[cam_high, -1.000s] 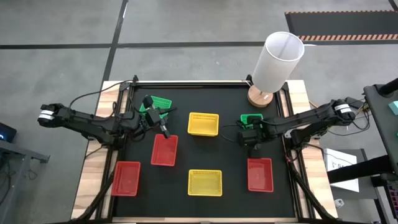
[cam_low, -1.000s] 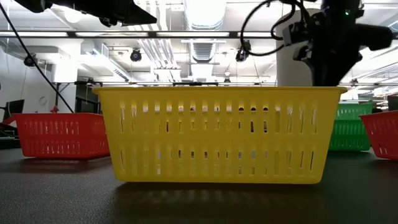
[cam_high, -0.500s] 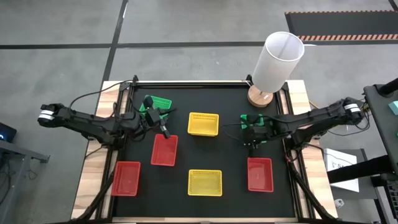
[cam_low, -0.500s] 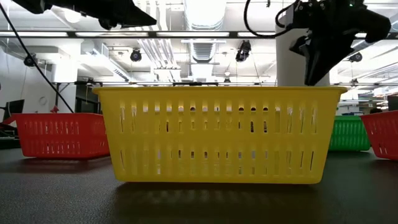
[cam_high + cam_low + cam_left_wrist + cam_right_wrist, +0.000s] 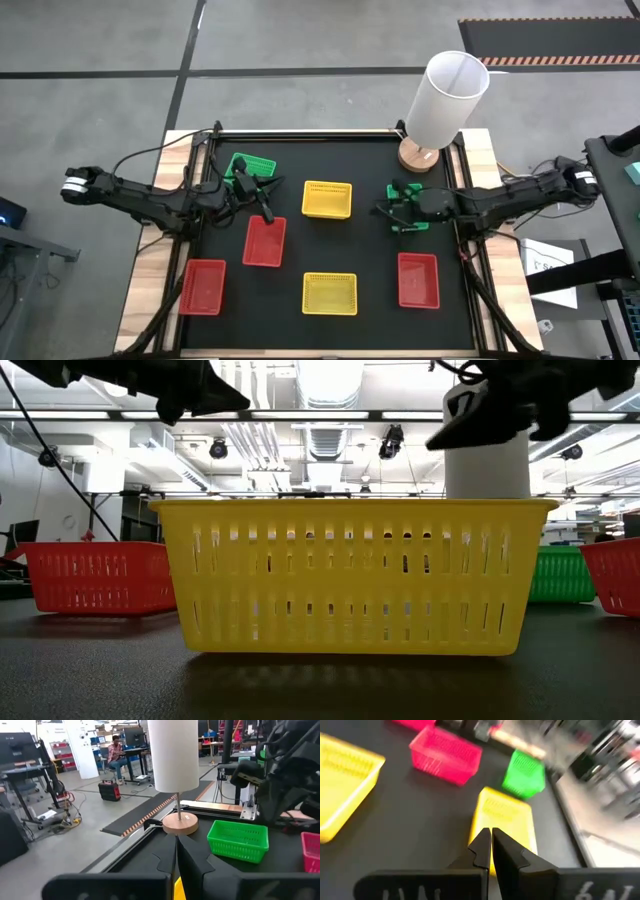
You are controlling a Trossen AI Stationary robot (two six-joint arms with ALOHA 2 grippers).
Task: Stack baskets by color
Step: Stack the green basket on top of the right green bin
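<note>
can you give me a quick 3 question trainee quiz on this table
1. How many red baskets lie on the table in the high view?
2. True or false: the right pincer is shut.
3. Which stands at the table's far right corner? A) white cylinder on a wooden base B) yellow basket C) red basket

Key: 1) three. 2) true, holding nothing. 3) A.

Grey concrete floor (image 5: pixel 300 40) with dark seam lines surrounds the worktop (image 5: pixel 150 270). A striped black mat (image 5: pixel 545 40) lies beyond. Ceiling ducts (image 5: pixel 325 435) and lights run overhead. A seated person (image 5: pixel 117 752) occupies a distant desk.
</note>
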